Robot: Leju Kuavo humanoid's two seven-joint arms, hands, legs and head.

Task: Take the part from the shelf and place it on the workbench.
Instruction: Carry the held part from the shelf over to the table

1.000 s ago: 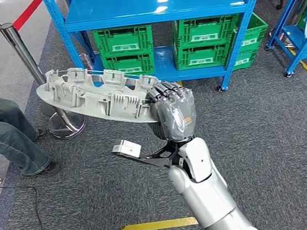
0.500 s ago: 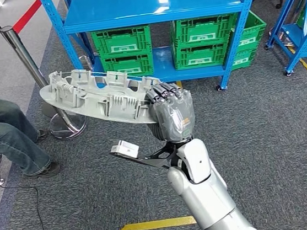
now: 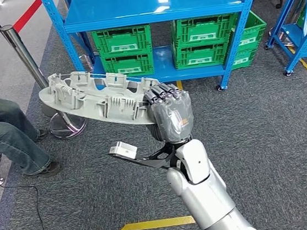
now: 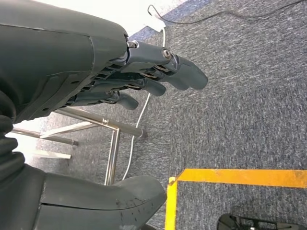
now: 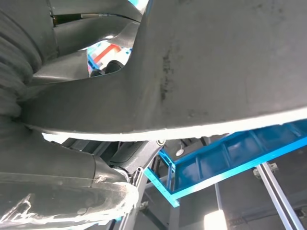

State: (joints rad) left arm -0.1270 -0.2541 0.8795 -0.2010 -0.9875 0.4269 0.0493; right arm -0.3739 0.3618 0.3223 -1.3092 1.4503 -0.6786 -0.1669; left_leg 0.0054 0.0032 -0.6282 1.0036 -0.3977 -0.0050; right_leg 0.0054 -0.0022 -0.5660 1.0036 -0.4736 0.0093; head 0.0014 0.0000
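Observation:
My right hand (image 3: 171, 114) grips one end of a long grey plastic part (image 3: 93, 97) with ribs and clips on its upper face. The part reaches out level to the left, above the carpet in front of the blue shelf (image 3: 154, 6). In the right wrist view the part's smooth grey underside (image 5: 224, 62) spans the picture, with the thumb (image 5: 68, 196) under it. My left hand (image 4: 108, 72) hangs over the carpet with its fingers (image 4: 170, 72) straight, apart from the thumb, and nothing in it.
Green crates (image 3: 123, 49) stand on the shelf's lower level. A chrome barrier post (image 3: 26, 57) with a round base rises at the left, near a seated person's legs (image 3: 7, 134). Yellow floor tape (image 3: 156, 225) lies on the grey carpet. A second blue rack (image 3: 299, 15) stands at right.
The picture has shifted a little between frames; the part and my right hand sit slightly further left and lower. The grip is unchanged.

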